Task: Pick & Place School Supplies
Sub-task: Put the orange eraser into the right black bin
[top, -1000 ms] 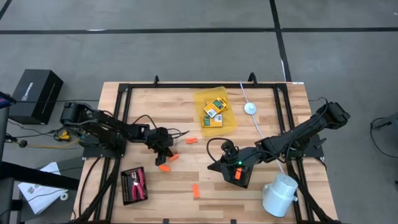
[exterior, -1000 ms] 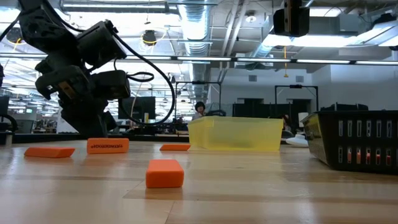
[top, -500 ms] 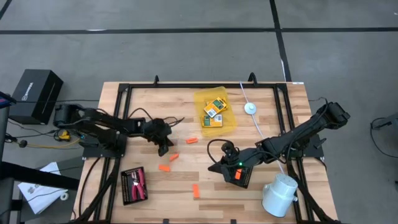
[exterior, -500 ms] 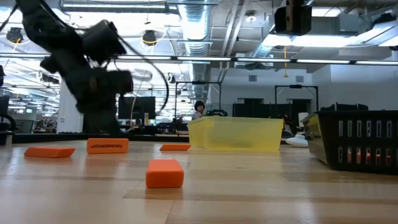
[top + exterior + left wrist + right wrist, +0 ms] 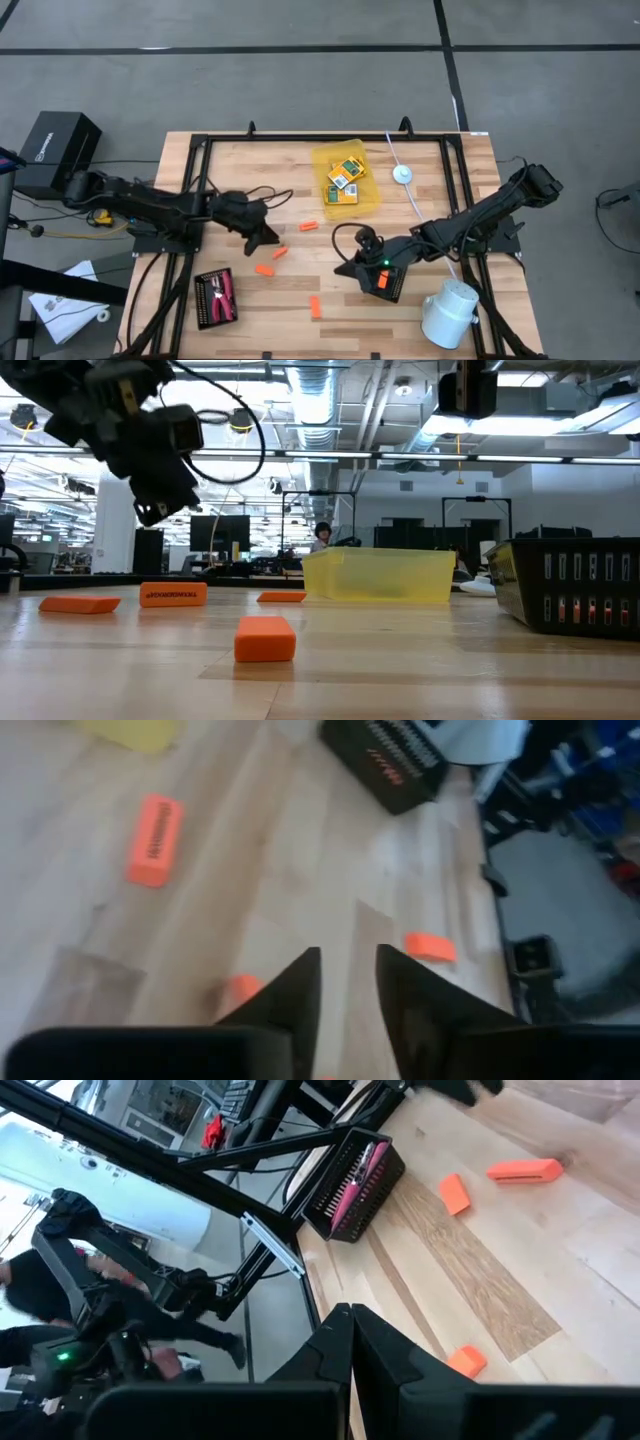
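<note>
Left tool [image 5: 263, 237], fingers slightly spread, empty, above orange sticks [image 5: 265, 269] on the counter [image 5: 420, 170]; beyond it, yellow tray [image 5: 372, 200] holds card boxes [image 5: 343, 182]. Right tool [image 5: 347, 268] pressed together beside a black tray [image 5: 388, 284].

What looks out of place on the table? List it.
Four orange sticks lie scattered at odd angles on the bare table, outside any tray, while the card boxes sit in the yellow tray. Nothing looks damaged.
</note>
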Available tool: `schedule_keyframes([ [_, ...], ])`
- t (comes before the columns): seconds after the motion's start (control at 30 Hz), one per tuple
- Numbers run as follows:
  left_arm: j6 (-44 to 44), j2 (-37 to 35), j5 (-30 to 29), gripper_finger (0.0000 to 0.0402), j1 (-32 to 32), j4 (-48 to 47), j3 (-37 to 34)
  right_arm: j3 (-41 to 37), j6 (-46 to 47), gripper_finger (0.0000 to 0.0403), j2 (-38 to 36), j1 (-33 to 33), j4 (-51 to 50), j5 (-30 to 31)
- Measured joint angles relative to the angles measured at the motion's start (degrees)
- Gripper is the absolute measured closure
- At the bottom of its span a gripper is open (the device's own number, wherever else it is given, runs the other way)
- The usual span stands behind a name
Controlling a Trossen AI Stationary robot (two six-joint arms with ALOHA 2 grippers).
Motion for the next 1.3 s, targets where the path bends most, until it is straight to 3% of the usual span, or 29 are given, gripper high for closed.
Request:
schedule_keyframes([
  [0.27, 0.0, -0.6, -0.6, 0.0233, -3.0, -0.7, 0.0, 0.0, -2.5, 0.0403, 0.0, -1.2, 5.5, 0.2],
  [0.53, -1.5, -0.6, -4.6, 0.023, -3.0, -13.8, 0.1, 1.2, -6.0, 0.0403, 0.0, -4.4, 7.0, 0.3],
  [0.73, -4.4, -0.6, -5.5, 0.0226, -3.0, -14.3, 0.6, 1.6, -7.1, 0.0399, 0.0, -6.2, 6.9, 0.0],
  [1.03, -5.1, 0.5, -7.8, 0.0184, -6.0, -16.5, 4.4, 1.6, -7.3, 0.0334, 0.0, -7.6, 6.8, 0.0],
  [1.3, -2.5, 7.8, -12.2, 0.0183, -9.9, -26.1, 9.3, 1.6, -8.4, 0.0321, 0.0, -8.7, 6.8, -0.1],
])
